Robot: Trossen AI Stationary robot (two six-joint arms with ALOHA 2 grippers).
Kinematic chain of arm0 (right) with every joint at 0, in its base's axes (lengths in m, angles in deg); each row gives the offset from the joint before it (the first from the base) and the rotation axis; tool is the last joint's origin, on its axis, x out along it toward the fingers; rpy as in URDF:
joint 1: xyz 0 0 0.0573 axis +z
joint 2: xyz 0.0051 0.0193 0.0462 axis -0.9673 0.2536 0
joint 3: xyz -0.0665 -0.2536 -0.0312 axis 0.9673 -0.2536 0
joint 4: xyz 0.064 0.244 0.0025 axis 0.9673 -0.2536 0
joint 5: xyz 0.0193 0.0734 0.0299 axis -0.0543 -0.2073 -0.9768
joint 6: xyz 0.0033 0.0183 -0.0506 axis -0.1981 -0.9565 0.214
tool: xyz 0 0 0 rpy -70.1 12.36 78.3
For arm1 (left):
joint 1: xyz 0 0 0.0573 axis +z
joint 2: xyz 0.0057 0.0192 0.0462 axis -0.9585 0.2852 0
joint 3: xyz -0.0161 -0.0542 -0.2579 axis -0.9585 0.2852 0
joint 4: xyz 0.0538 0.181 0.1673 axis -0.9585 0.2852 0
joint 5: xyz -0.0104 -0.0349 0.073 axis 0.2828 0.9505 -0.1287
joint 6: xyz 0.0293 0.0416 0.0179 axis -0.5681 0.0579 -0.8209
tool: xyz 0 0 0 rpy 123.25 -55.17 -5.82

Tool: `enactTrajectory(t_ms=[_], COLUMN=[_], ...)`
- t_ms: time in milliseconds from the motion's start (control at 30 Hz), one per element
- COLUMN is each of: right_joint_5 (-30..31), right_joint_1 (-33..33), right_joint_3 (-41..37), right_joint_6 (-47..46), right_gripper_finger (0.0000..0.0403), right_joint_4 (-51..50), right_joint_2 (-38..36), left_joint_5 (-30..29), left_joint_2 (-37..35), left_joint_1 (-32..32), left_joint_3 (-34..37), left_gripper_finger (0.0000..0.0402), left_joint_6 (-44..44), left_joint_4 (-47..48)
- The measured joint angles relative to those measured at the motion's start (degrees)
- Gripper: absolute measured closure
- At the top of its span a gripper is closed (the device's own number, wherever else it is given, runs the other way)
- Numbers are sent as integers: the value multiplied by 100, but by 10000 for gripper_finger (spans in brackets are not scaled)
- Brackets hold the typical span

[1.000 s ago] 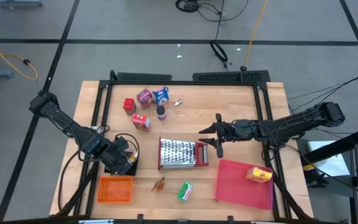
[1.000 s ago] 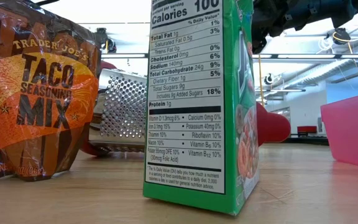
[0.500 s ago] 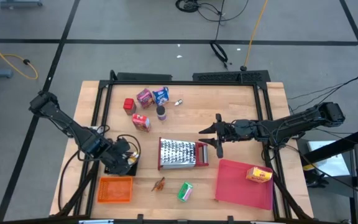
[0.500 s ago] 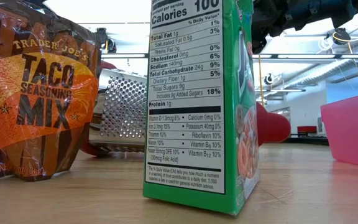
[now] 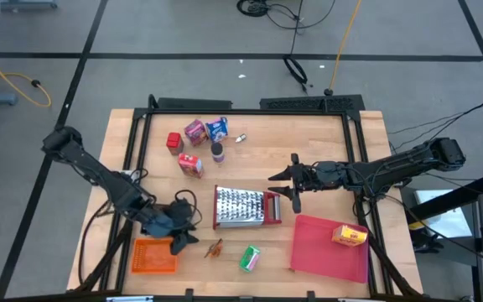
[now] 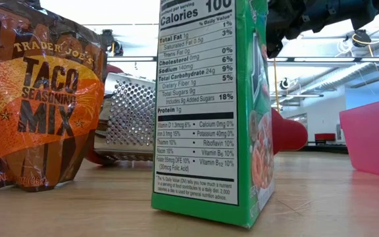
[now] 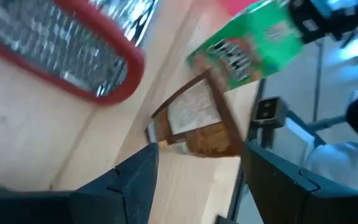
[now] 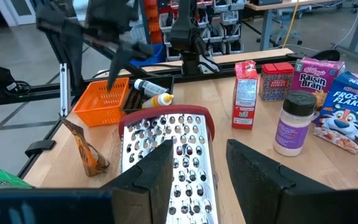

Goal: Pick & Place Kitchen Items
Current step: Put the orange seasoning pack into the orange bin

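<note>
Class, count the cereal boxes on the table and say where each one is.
3. The Raisin Bran box and Frosted Flakes box sit side by side near the table's back edge. The green cereal box is near the front, beside the taco packet. Others may be hidden.

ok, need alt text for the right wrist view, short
Seen past the right gripper, its dark fingers open and empty, a steel grater lies flat on the wooden table. Small grocery boxes and a purple-labelled shaker jar stand beyond it; an orange basket sits with the other arm above it.
</note>
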Motion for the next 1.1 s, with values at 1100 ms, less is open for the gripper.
enactTrajectory(t_ms=[1100], right_joint_5=[7], right_joint_1=[1], right_joint_3=[0], right_joint_6=[-1], right_gripper_finger=[261], right_joint_4=[-6], right_joint_2=[0], left_joint_5=[597], left_joint_2=[2514], left_joint_1=[266], left_joint_3=[-2373], left_gripper_finger=[172], left_joint_6=[-158], left_joint_4=[1331])
